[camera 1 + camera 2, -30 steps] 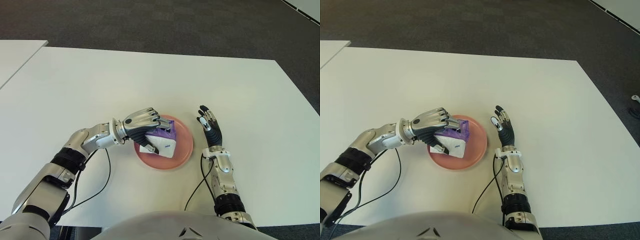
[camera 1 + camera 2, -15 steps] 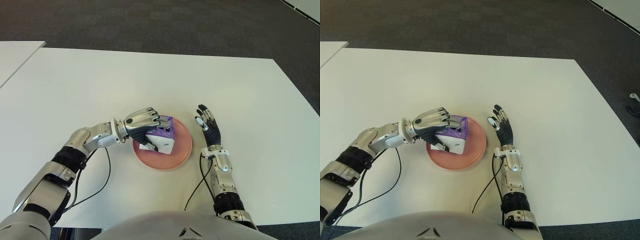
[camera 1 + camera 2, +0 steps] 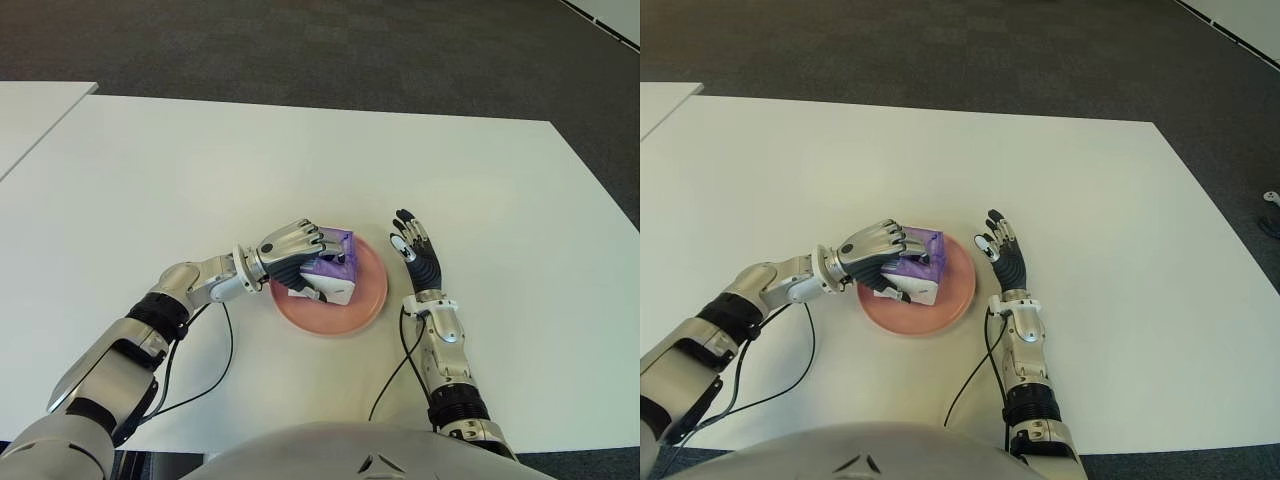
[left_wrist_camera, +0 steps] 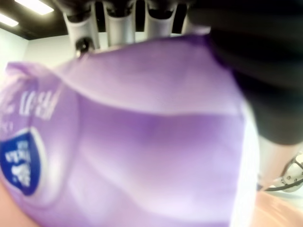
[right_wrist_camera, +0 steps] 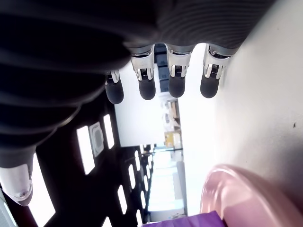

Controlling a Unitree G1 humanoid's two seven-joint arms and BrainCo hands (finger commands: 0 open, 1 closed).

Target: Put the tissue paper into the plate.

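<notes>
1. The left robot hand [image 3: 290,247] reaches in from the robot's left over the far-left part of the round, shallow pink plate [image 3: 365,305], its metal fingers [image 3: 305,238] curled around the purple-and-white soft pack of tissue paper [image 3: 333,275].
2. The pack sits inside the plate, on its left half, tilted, with the purple top toward the far side and the white face toward the robot; whether its underside touches the plate floor cannot be told.
3. In the left wrist view the purple wrapper [image 4: 142,142] fills the frame, with fingers pressed against its top edge.
4. The right robot hand [image 3: 418,250] stands just beside the plate's right rim, apart from it, fingers extended and spread, holding nothing.
5. The plate lies on the wide white counter [image 3: 250,160], near the robot's edge.
6. Thin black cables [image 3: 215,365] trail from both forearms across the counter.
</notes>
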